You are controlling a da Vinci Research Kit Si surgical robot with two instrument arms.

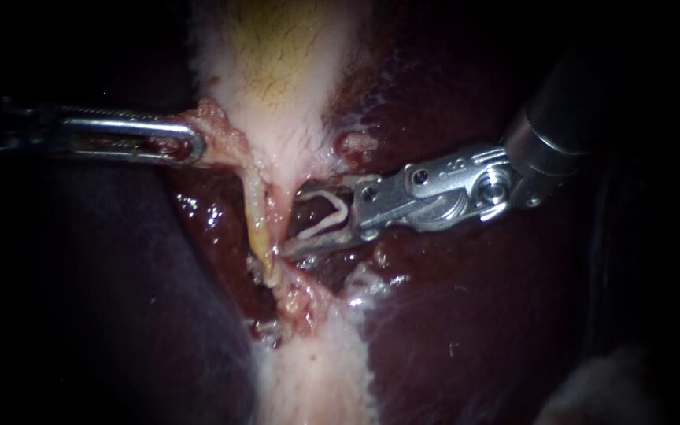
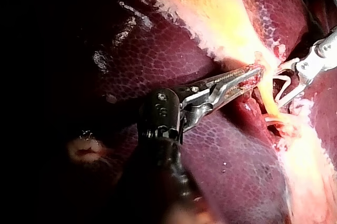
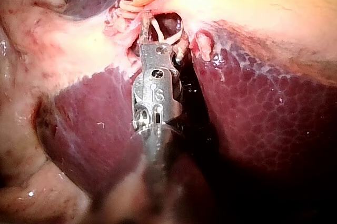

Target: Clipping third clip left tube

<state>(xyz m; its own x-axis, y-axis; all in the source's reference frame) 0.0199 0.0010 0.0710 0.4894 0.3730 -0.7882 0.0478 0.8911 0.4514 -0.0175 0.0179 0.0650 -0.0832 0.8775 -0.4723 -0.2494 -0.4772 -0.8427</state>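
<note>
The left tube [image 1: 255,222] is a thin yellowish strand running down from the pale gallbladder neck [image 1: 277,149]. My right instrument [image 1: 293,222] comes in from the upper right. Its jaws stand wide apart with a white V-shaped clip [image 1: 332,214] seated between them, and the lower jaw's tip touches the tube's right side. My left instrument [image 1: 194,143] is shut on a fold of gallbladder tissue [image 1: 218,130] and holds it to the left. In the left wrist view its toothed jaws [image 2: 253,74] grip that fold, with the tube [image 2: 268,103] and the right instrument [image 2: 280,87] just beyond.
Dark red liver [image 1: 450,315] lies on both sides of the pale band of tissue [image 1: 316,378] below the tube. The yellow gallbladder body [image 1: 277,55] fills the top centre. The right wrist view shows the right instrument [image 3: 158,26] in a narrow cleft between liver lobes [image 3: 253,103].
</note>
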